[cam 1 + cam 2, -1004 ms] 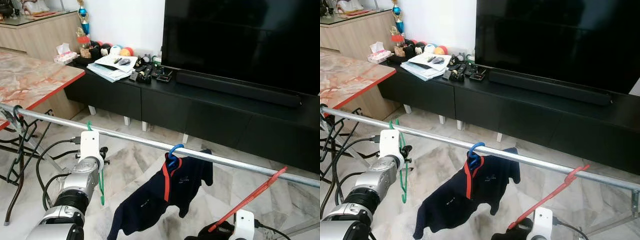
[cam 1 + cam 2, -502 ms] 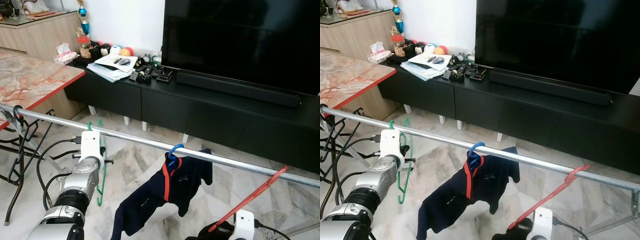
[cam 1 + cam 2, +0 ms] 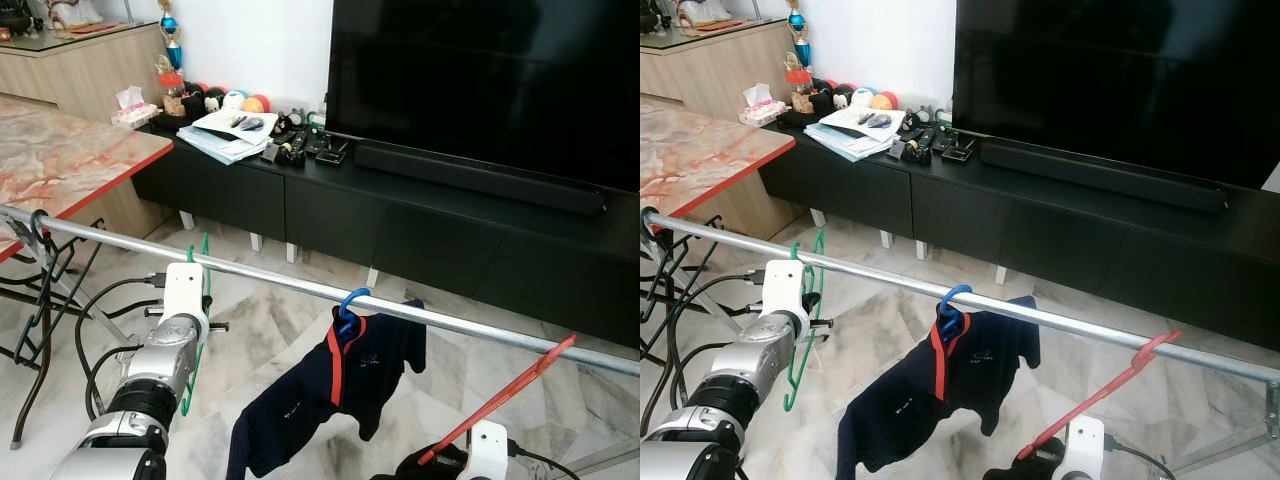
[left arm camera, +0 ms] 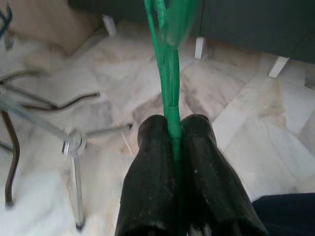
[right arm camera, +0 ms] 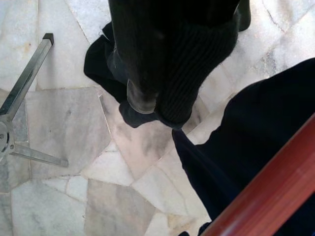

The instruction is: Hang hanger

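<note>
Green plastic is pinched between the two black fingers (image 4: 197, 162) of the left tool (image 4: 173, 135): the thin green hanger (image 3: 802, 322) runs up out of the closed fingers toward its hook. From the head views, that hook (image 3: 198, 252) sits up at the silver rail (image 3: 300, 288), near its left end, with the hanger's body dangling below beside the white wrist block; whether the hook is fully over the rail or only against it is hard to tell. Along the same rail, a blue hanger (image 3: 348, 305) carries a dark shirt with red trim (image 3: 335, 395) at mid-span, and a red hanger (image 3: 1110, 388) leans with its hook on the rail further right.

The right tool (image 5: 162, 103) hangs low, its fingers sheathed in a black knit cover, near the dark shirt hanging from the blue hanger; I cannot tell how its fingers stand.

Judged from this, the step in hand is seating the green hanger on the rail. The next move calls for confirming the hook has dropped over the tube, then letting the fingers part and drawing the left arm back and down without dragging the hanger off. The plastic is light and will swing, so a slow release suits it.

Behind stand a black TV cabinet (image 3: 420, 225) and a marble-topped bench (image 3: 60, 160).
</note>
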You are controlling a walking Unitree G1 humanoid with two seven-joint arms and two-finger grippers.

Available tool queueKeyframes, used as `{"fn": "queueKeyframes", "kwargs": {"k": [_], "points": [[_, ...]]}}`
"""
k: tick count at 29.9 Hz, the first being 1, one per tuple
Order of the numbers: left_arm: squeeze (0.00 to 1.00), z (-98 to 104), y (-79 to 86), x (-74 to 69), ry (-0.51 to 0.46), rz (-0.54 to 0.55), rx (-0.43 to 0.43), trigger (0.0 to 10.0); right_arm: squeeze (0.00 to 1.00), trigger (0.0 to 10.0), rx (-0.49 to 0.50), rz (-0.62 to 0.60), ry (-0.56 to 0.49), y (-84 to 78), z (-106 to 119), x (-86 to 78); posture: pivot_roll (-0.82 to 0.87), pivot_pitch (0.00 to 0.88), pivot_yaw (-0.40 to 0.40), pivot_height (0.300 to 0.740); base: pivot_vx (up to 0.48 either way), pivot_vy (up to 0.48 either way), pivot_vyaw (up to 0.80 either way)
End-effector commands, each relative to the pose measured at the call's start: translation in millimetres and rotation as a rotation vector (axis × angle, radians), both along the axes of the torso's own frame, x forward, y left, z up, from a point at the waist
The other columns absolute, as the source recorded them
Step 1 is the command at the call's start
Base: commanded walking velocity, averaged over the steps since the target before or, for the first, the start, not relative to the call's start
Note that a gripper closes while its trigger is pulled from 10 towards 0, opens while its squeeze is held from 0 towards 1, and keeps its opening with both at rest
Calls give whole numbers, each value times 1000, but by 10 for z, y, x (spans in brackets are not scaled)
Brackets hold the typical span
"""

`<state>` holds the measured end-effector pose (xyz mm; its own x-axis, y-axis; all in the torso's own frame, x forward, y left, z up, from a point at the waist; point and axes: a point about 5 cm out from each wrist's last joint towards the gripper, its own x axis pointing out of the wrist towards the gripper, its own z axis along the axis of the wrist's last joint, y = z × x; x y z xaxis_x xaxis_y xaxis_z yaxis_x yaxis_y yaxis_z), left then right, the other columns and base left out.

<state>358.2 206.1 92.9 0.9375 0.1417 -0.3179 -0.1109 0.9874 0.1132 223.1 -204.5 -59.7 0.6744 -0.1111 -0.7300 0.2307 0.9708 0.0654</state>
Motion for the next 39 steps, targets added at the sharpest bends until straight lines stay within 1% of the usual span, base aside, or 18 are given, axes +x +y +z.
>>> {"fn": "queueKeyframes", "kwargs": {"k": [1,4,11,15,16,17,18,19,20,23,24,25,28,32,33,36,37,39], "points": [[0,122,-23,1,-98,-74,67,0,0,10000,0,-6,-14,-9,22,30,163,0,-29,740,0,0,0],[0,110,3,-44,-114,-91,80,0,0,10000,-2,-6,-13,-14,20,26,172,0,-31,740,0,0,0],[0,0,43,-328,-185,-187,125,0,0,10000,-7,-5,-7,-29,12,8,170,0,-34,740,0,0,0],[0,-87,82,-507,-198,-196,129,0,0,10000,-10,-6,-8,-40,12,4,166,0,-37,740,0,0,0],[0,-87,82,-507,-198,-196,129,0,0,10000,-10,-6,-8,-40,12,4,166,0,-37,740,0,0,0],[0,-140,107,-598,-190,-195,129,1176,0,10000,-12,-6,-7,-47,12,2,172,0,-40,740,0,0,0],[0,-168,122,-643,-184,-190,121,1176,0,10000,-13,-5,-7,-50,13,2,172,0,-40,740,0,0,0],[0,-216,150,-713,-171,-185,123,6196,0,10000,-15,-5,-6,-55,13,2,177,0,-44,740,0,0,0],[0,-282,188,-797,-152,-173,120,10000,0,10000,-18,-5,-5,-62,14,1,179,0,-46,740,0,0,0],[0,-433,277,-932,-92,-136,134,10000,0,10000,-21,0,-2,-70,15,0,183,0,-48,740,0,0,0],[0,-579,342,-1027,-38,-97,125,10000,0,10000,-22,-2,0,-78,14,-3,187,0,-51,740,0,0,0],[0,-579,342,-1027,-38,-97,125,10000,0,10000,-22,-2,0,-78,14,-3,187,0,-51,740,0,0,0],[0,-935,450,-1226,119,-16,106,10000,0,10000,-28,-1,11,-92,12,-8,186,0,-54,740,0,0,0],[0,-1277,455,-1497,298,10,85,10000,0,10000,-27,-5,14,-95,8,-14,173,0,-47,740,0,0,0],[0,-1451,430,-1674,408,8,93,10000,0,10000,-26,-11,18,-93,3,-20,162,0,-39,740,0,0,0],[0,-1570,420,-1828,485,20,86,10000,0,10000,-26,-16,22,-91,-3,-29,155,0,-34,740,0,0,0],[0,-1570,420,-1828,485,20,86,10000,0,10000,-26,-16,22,-91,-3,-29,155,0,-34,740,0,0,0],[0,-1683,423,-2005,554,52,72,10000,0,10000,-17,-25,18,-85,-7,-35,157,0,-33,740,0,375,0]]}}
